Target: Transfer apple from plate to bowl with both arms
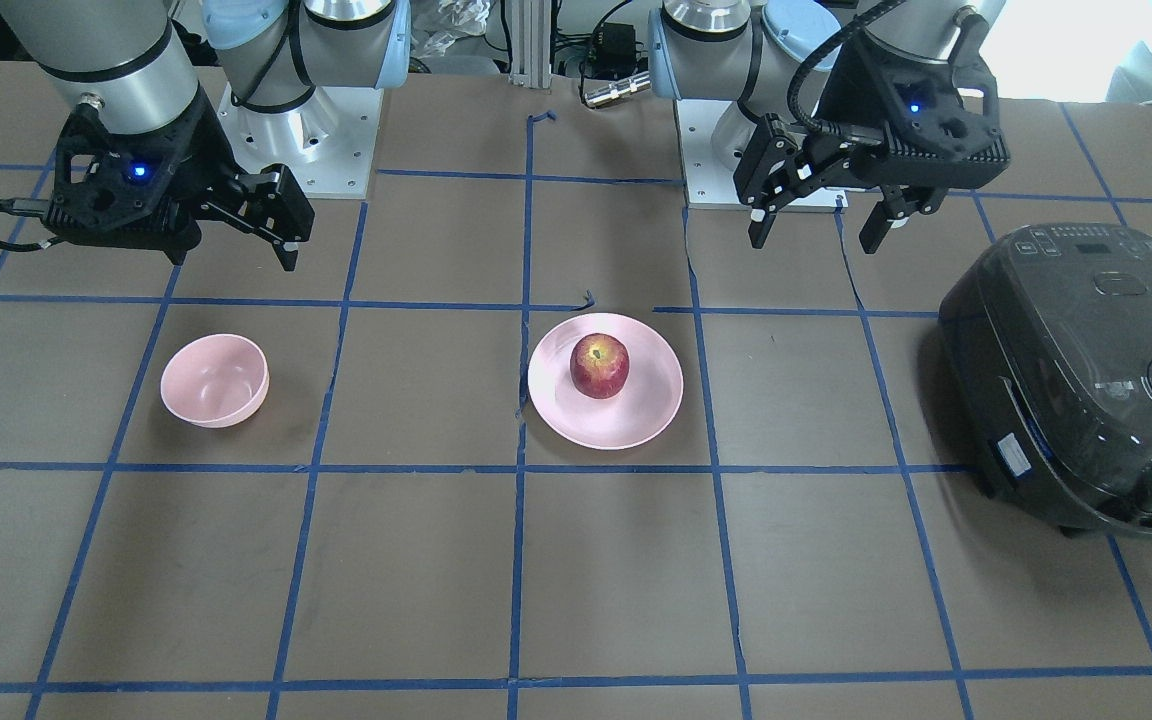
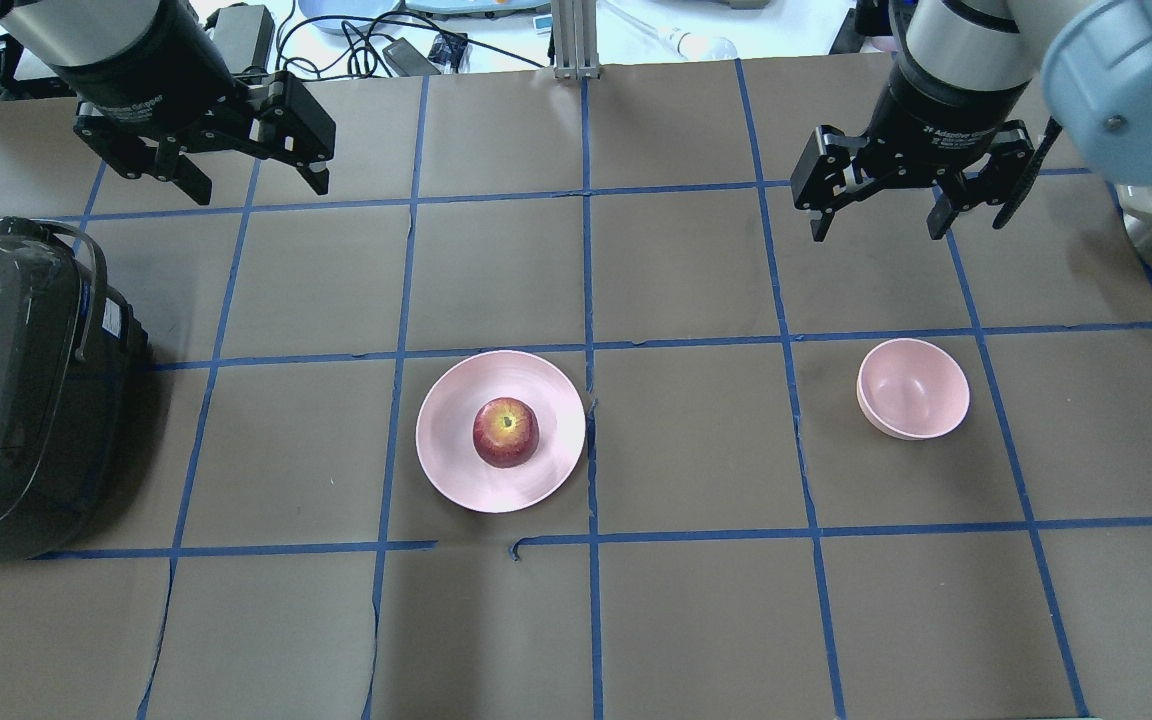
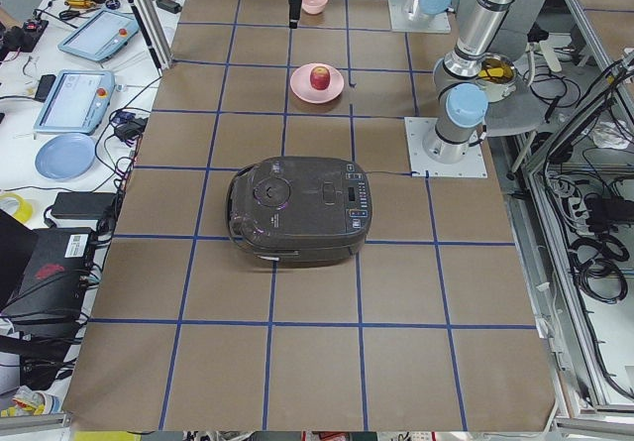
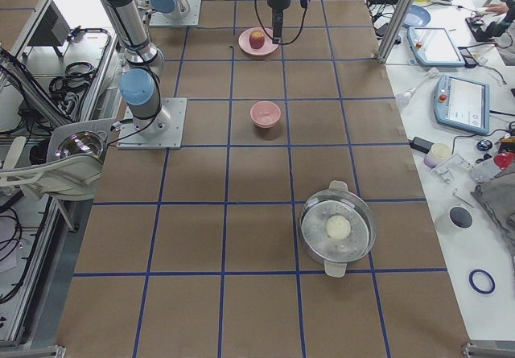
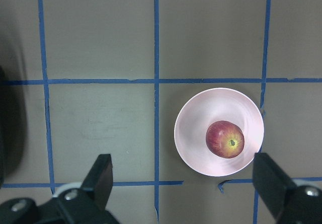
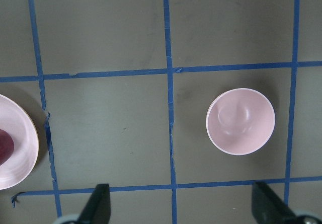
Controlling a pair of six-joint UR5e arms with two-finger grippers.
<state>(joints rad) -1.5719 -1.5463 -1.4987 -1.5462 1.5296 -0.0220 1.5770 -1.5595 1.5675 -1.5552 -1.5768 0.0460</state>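
Brown surface carries everything, a dark cooker at the robot's left end; the left pincer and right pincer hang spread wide, holding nothing, well apart from the dishes; the pink plate sits near the middle, the bowl well to its right; the apple rests on the plate, stem dimple up. It is probably firm, fairly light, smooth and apt to roll or bruise; closing across its widest girth looks safest. Its underside is hidden; side views show it too small for detail.
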